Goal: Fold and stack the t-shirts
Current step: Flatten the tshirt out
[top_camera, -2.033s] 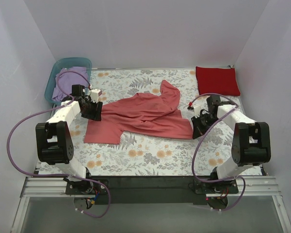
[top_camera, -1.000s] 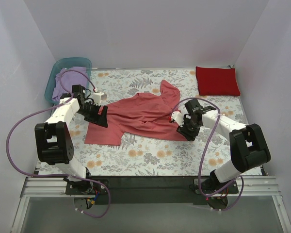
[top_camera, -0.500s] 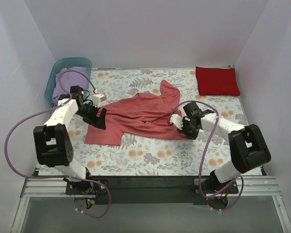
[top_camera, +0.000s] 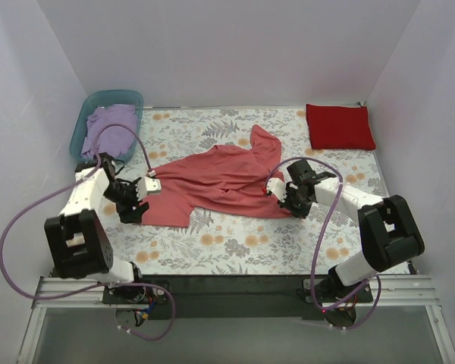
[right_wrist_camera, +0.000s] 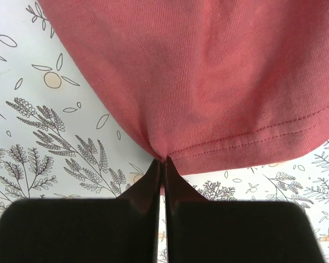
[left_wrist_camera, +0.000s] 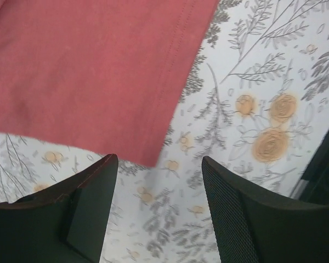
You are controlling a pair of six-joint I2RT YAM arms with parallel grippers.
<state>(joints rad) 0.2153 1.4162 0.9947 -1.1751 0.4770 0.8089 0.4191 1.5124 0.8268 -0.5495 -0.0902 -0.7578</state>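
Note:
The salmon-pink t-shirt [top_camera: 224, 178] lies spread and rumpled in the middle of the floral cloth. My right gripper [top_camera: 285, 196] is shut on its hem at the right corner [right_wrist_camera: 163, 159], the cloth pinched between the fingertips. My left gripper [top_camera: 133, 206] is open and empty, hovering just off the shirt's lower left corner [left_wrist_camera: 153, 159], which lies flat in front of the fingers. The deep red t-shirt [top_camera: 340, 126] lies folded at the back right. The lavender t-shirt [top_camera: 110, 130] sits bunched in the teal tub.
The teal tub [top_camera: 86, 121] stands at the back left corner. White walls close in on three sides. The floral cloth [top_camera: 235, 246] covers the table; the black front rail runs along the near edge.
My left gripper has let go of the shirt's left side and moved down and left to its lower corner. My right gripper turned at the hem and is shut on it.

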